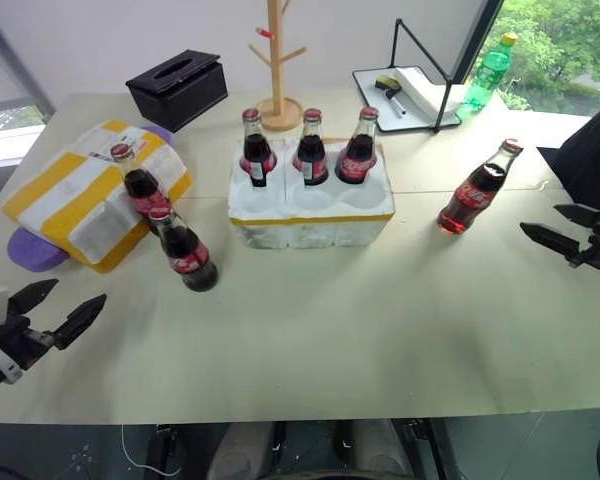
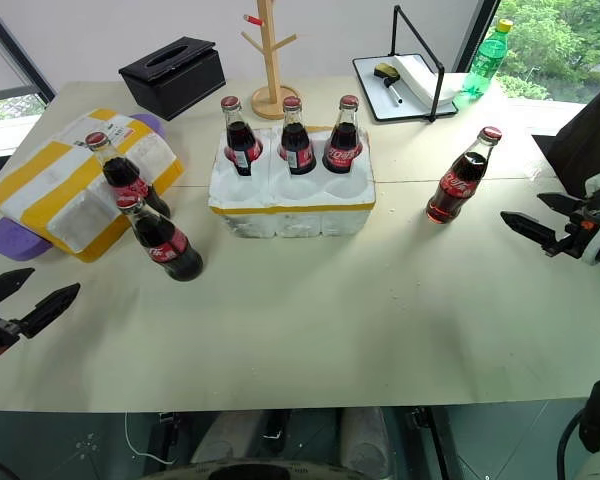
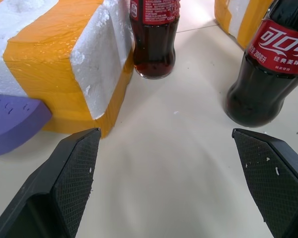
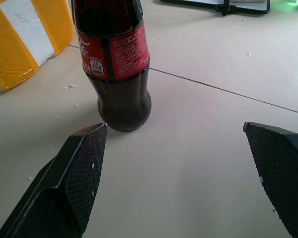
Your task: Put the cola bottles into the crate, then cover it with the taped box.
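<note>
**Cola bottles: three in the crate, three loose**

Head views first: your crate (image 1: 310, 215) sits mid-table with three cola bottles (image 1: 311, 148) standing in its back wells. Two more bottles (image 1: 185, 250) stand just left of it, close beside the taped box (image 1: 75, 195), and the sixth bottle (image 1: 475, 190) stands alone off to the right.

Left wrist view: your left gripper (image 3: 174, 183) has its jaws spread wide over bare table, holding nothing, with the taped box and two bottles ahead of it.

Right wrist view: your right gripper (image 4: 176, 181) is spread wide too, and the lone bottle stands just past one finger (image 4: 74, 173).
</note>
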